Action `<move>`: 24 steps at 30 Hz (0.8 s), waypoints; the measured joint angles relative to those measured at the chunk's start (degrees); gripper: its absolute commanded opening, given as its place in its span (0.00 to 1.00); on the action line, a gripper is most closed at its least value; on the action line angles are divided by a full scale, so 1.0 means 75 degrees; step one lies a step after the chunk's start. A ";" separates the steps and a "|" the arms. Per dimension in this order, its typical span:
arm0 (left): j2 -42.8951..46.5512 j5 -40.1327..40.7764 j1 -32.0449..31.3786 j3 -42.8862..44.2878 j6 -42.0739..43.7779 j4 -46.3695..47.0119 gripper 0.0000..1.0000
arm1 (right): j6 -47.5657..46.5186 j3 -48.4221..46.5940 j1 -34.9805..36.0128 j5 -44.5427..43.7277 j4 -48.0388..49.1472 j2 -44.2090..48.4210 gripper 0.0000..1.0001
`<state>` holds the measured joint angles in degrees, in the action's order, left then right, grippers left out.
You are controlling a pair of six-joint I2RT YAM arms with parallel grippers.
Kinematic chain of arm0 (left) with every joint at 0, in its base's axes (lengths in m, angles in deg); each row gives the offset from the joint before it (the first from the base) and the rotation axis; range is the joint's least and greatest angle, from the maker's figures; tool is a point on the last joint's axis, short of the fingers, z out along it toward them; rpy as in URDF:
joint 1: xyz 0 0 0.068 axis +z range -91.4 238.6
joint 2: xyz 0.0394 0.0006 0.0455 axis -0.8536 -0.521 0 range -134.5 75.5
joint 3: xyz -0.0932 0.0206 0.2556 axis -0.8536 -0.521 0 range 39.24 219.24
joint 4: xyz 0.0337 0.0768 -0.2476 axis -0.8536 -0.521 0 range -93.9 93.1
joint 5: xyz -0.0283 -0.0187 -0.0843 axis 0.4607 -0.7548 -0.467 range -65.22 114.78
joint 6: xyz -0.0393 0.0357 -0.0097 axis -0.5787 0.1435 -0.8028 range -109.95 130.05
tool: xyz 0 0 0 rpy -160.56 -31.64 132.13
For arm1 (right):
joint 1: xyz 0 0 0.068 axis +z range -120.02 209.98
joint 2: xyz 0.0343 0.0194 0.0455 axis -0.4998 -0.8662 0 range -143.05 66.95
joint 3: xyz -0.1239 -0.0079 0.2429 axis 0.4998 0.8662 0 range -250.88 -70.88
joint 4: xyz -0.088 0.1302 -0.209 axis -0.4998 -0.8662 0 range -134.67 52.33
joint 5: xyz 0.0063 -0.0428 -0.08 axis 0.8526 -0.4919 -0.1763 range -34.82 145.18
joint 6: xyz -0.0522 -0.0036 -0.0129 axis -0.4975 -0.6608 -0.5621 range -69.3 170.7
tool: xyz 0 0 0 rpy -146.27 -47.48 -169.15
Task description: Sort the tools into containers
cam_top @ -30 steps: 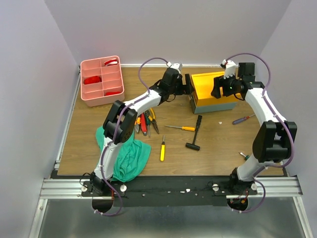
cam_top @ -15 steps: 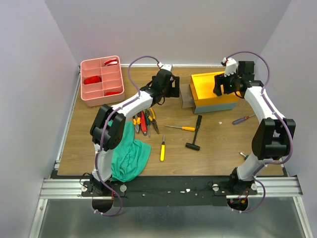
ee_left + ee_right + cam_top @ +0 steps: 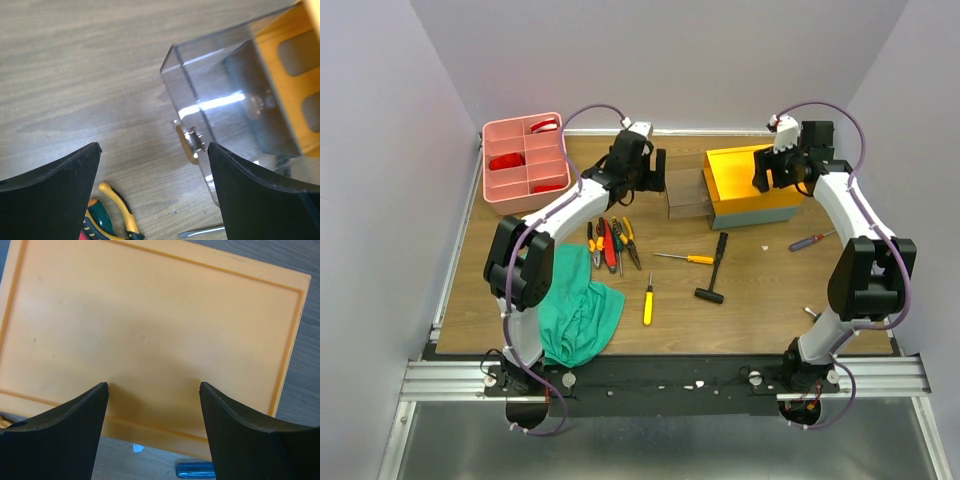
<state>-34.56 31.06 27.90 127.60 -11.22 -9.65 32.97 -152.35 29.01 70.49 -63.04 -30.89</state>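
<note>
The toolbox [image 3: 757,186] has a yellow top and a grey base and stands at the back right. Its clear drawer [image 3: 686,194] is pulled out to the left. My left gripper [image 3: 659,177] is open at the drawer's left end. In the left wrist view the drawer [image 3: 235,95] and its brass latch [image 3: 192,145] lie by my right finger, and the gripper [image 3: 152,148] holds nothing. My right gripper [image 3: 765,177] is open over the yellow top [image 3: 150,325]. Pliers [image 3: 610,241], two yellow screwdrivers [image 3: 686,258] [image 3: 647,300] and a black hammer [image 3: 715,267] lie on the table. The pink tray [image 3: 496,195] holds red tools.
A green cloth [image 3: 578,310] lies at the front left. A blue-handled screwdriver [image 3: 811,240] lies right of the toolbox, and it also shows in the right wrist view [image 3: 195,470] beside a white scrap [image 3: 136,447]. Yellow-handled pliers [image 3: 117,210] lie below my left gripper.
My left gripper has moved left from the toolbox's side, and the clear drawer has slid out to the left with it. The right arm has barely moved.
</note>
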 measured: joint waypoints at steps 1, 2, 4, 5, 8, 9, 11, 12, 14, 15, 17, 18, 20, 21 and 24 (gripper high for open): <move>0.0085 -0.0172 0.0012 0.0096 0.0085 -0.0012 0.99 | -0.0041 -0.0003 0.0000 0.0035 -0.0032 0.0020 0.81; 0.0128 -0.0265 0.0032 0.0172 0.0119 -0.0023 0.99 | -0.0163 -0.0003 0.0003 0.0157 -0.0140 0.0076 0.81; 0.0251 -0.0519 0.0070 0.0504 0.0227 -0.0020 0.99 | -0.0466 0.0012 0.0003 0.0481 -0.0440 0.0265 0.81; 0.0344 -0.0699 0.0090 0.0752 0.0274 -0.0020 0.99 | -0.0662 0.0038 0.0003 0.0653 -0.0493 0.0379 0.81; 0.0737 -0.1139 0.0210 0.1192 0.0373 0.0023 0.99 | -0.1658 0.0501 0.0085 0.1676 -0.0842 0.1227 0.78; 0.0970 -0.1276 0.0303 0.1268 0.0373 0.0044 0.99 | -0.2171 0.0714 0.0280 0.2072 -0.1099 0.1690 0.77; 0.1329 -0.1443 0.0530 0.1279 0.0338 0.0096 0.99 | -0.2938 0.0868 0.0670 0.2559 -0.1527 0.2142 0.72; 0.1460 -0.1466 0.0682 0.1276 0.0306 0.0108 0.99 | -0.3430 0.0938 0.1043 0.2836 -0.1818 0.2308 0.71; 0.1629 -0.1480 0.1008 0.1274 0.0224 0.0128 0.99 | -0.4205 0.1122 0.1617 0.3174 -0.2218 0.2366 0.71; 0.1682 -0.1478 0.1160 0.1233 0.0201 0.0149 0.99 | -0.4532 0.1271 0.1926 0.3261 -0.2396 0.2294 0.71; 0.1737 -0.1469 0.1472 0.1110 0.0166 0.0146 0.99 | -0.4989 0.1708 0.2331 0.3319 -0.2605 0.2092 0.69; 0.1754 -0.1466 0.1603 0.0991 0.0143 0.0128 0.99 | -0.5190 0.1967 0.2544 0.3302 -0.2655 0.1909 0.68; 0.1775 -0.1451 0.1734 0.0775 0.0108 0.0085 0.99 | -0.5394 0.2197 0.2818 0.3232 -0.2707 0.1571 0.66; 0.1784 -0.1451 0.1751 0.0670 0.0087 0.0061 0.99 | -0.5464 0.2232 0.2938 0.3185 -0.2713 0.1419 0.66; 0.1824 -0.1451 0.1763 0.0356 0.0064 0.0012 0.99 | -0.5505 0.2186 0.3217 0.3034 -0.2611 0.0880 0.63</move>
<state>-20.88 20.18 41.13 130.26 -10.74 -9.56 -8.32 -135.96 53.14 93.24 -82.62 -24.29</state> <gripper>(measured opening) 0.988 0.662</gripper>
